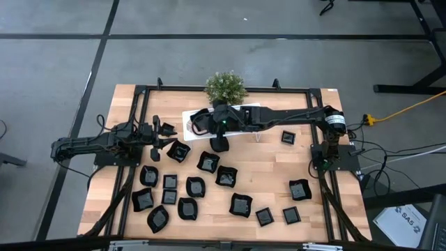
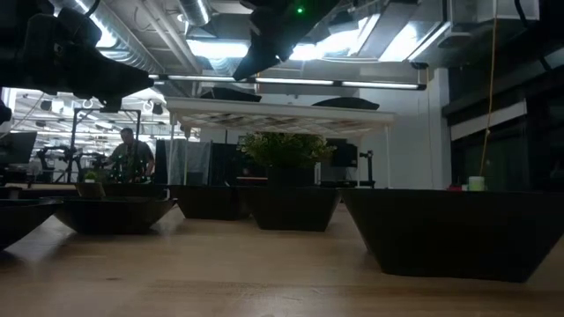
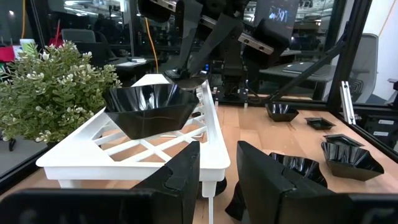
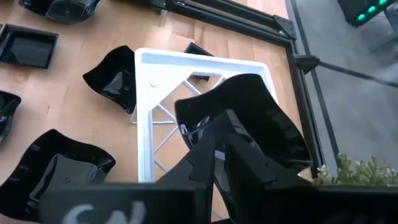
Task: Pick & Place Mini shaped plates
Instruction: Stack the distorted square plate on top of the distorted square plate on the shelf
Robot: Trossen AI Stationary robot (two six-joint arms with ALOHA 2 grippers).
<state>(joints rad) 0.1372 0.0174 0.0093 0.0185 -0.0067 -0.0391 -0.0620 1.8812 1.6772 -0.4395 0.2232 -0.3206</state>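
A white lattice rack (image 1: 245, 109) stands at the table's far middle, in front of a small plant (image 1: 224, 87). A glossy black mini shaped plate (image 4: 249, 106) sits on the rack's lattice (image 4: 152, 106). My right gripper (image 4: 231, 127) reaches over the rack from the table's right, slanting down, its fingers close together at this plate's rim. In the low view a second plate (image 2: 345, 103) lies on the rack further right. Several more black plates (image 1: 188, 188) lie on the wood. My left gripper (image 3: 217, 177) waits level at the rack's left end, open, with nothing between its fingers. My right gripper has the plate's rim nearest the table's right (image 4: 202, 121) between its two fingers, which come slanting down from that side. The plate rests upright on the rack's lattice. Dark fingers against the dark plate hide the exact place of contact.
A black plate (image 4: 115, 78) lies on the table against the rack's near side. The black frame rails (image 1: 139, 111) run round the table. Bare wood (image 1: 268, 167) lies between the rack and the plates near the front edge. A person (image 2: 130, 154) is in the room beyond.
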